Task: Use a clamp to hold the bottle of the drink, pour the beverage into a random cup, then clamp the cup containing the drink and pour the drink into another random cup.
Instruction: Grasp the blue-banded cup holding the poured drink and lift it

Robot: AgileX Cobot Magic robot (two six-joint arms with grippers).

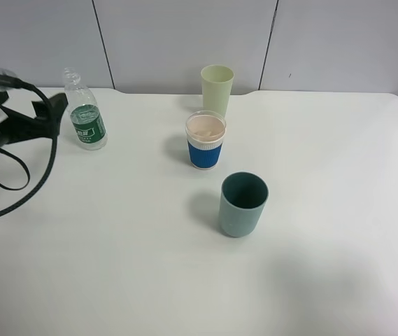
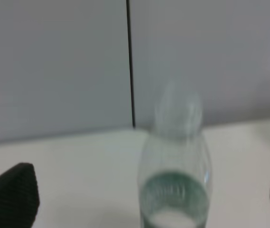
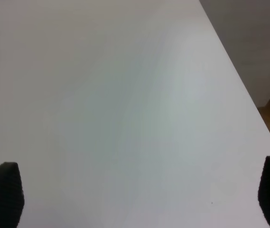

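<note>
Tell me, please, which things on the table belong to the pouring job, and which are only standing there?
For the job:
- bottle with the green label
- blue-sleeved paper cup
- teal tumbler

Only standing there:
- pale yellow-green cup, behind the paper cup

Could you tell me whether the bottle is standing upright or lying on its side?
Upright. The bottle stands on its base on the table, with its neck pointing up.

High camera overlooks the whole worktop (image 1: 115,266); left wrist, low and close, shares its bottle (image 2: 172,190); right wrist looks down at the right edge
</note>
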